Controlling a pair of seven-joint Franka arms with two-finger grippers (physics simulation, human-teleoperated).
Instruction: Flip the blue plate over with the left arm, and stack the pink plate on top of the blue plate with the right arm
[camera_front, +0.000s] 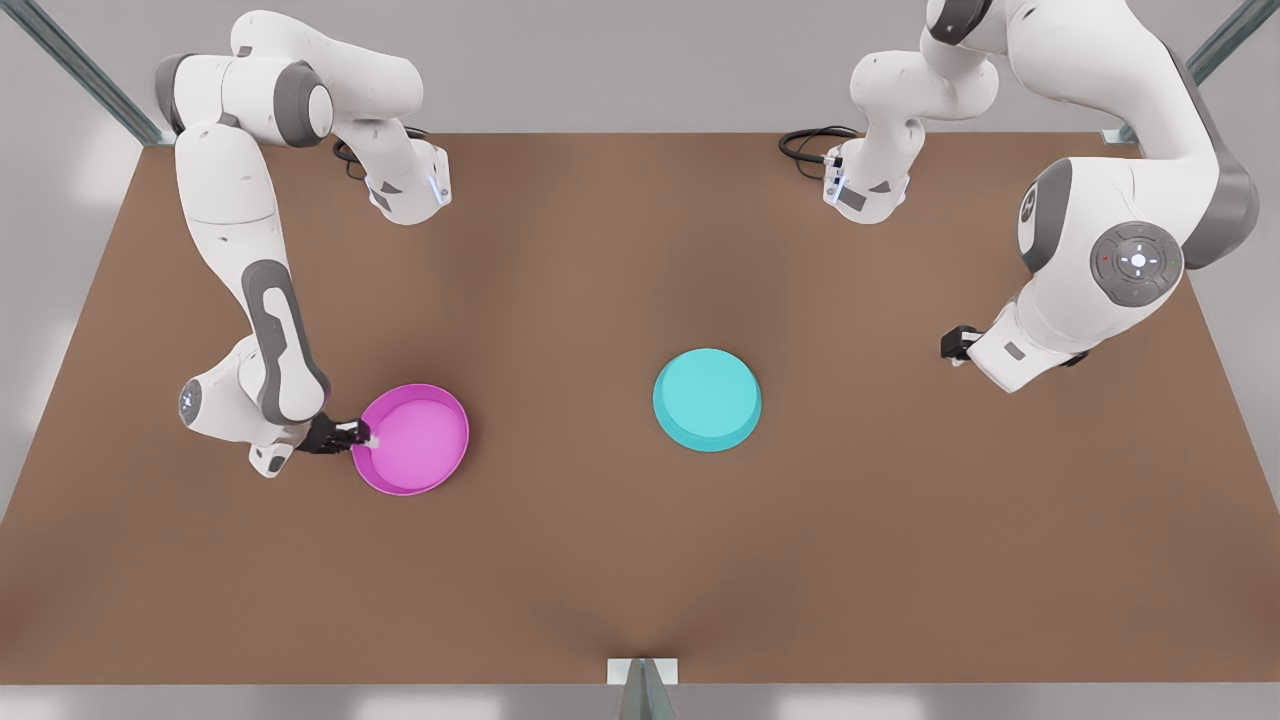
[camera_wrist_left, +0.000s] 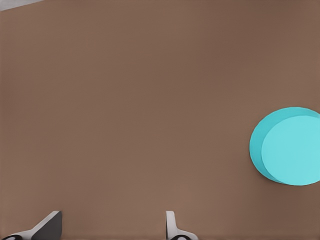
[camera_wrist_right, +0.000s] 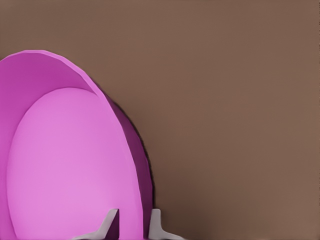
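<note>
Front view: a brown counter (camera_front: 600, 560) carries two plates well apart. The blue plate (camera_front: 707, 399) lies near the middle, somewhat toward the front view's right, upside down with its flat plain underside facing up. The pink plate (camera_front: 412, 438) sits toward the front view's left, open side up, its paler floor showing. The right arm (camera_front: 235, 250) reaches down from the far left corner, and the right hand (camera_front: 364, 436) sits at the pink plate's left rim, its fingers closed on that rim. The left arm (camera_front: 1110, 230) stands at the front view's right, folded back over the counter's right edge; the left hand (camera_front: 957, 343) hangs above bare counter, well clear of the blue plate, and this arm waits.

Left wrist view: the two fingertips (camera_wrist_left: 171, 226) of the left hand stand wide apart with nothing between them, over plain counter (camera_wrist_left: 130, 110). The blue plate (camera_wrist_left: 290, 149) lies farther off, underside up, apart from the fingers.

Right wrist view: the pink plate (camera_wrist_right: 70, 160) is right at the hand, its rim wall running between the two fingertips (camera_wrist_right: 156, 222), one inside the dish and one outside, both pinching the wall. Counter (camera_wrist_right: 235, 100) lies beside the plate.
</note>
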